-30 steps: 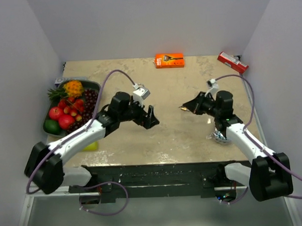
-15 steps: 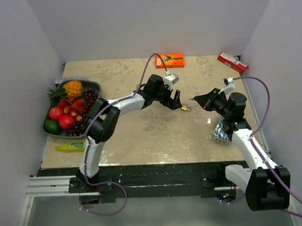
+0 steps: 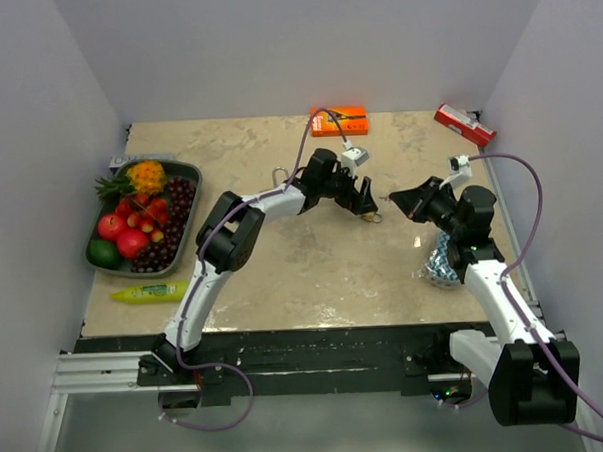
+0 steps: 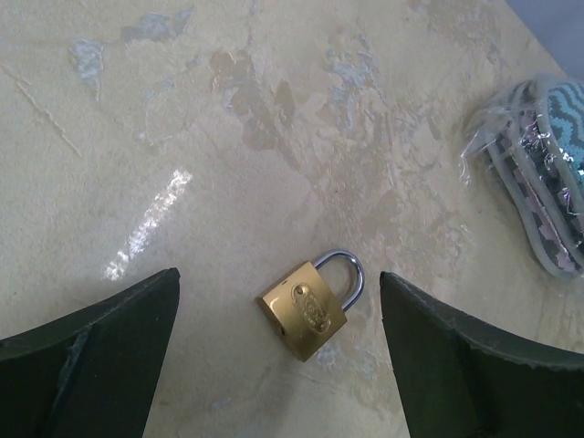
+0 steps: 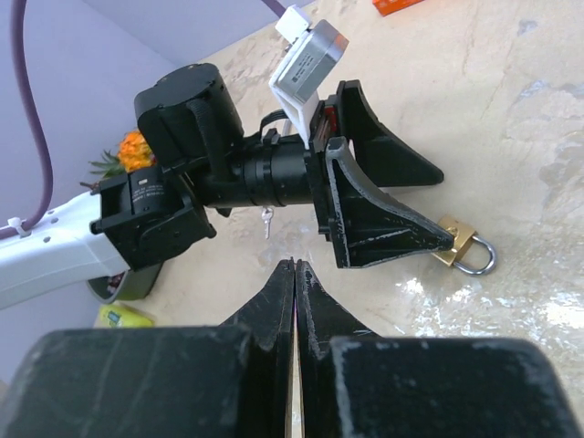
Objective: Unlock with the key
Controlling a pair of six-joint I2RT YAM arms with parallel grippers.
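Delta vs a second ago: the left gripper (image 4: pixel 279 278) was already out over the table, left of the padlock. Now it's reached farther right and sits over the padlock (image 4: pixel 306 310). That uncovers the green tube (image 3: pixel 149 291) at the near-left edge of the table (image 3: pixel 284 277), just in front of the fruit tray (image 3: pixel 191 173). Padlock hasn't visibly shifted.

Key (image 3: pixel 278 174) lies on the table left of the padlock, well apart from it and not gripped.

Left gripper: fingers spread wide, one on each side of the padlock, touching neither side in the wrist view.

Padlock: flat on the table, roughly centre, brass face up. In the left wrist view the long axis runs diagonal — body lower-left, shackle upper-right, pointing toward the bag (image 4: pixel 538 182).

Right gripper (image 5: pixel 294 269): fingers pressed together, nothing between them — tip aimed at the left gripper, just to the right of the padlock.
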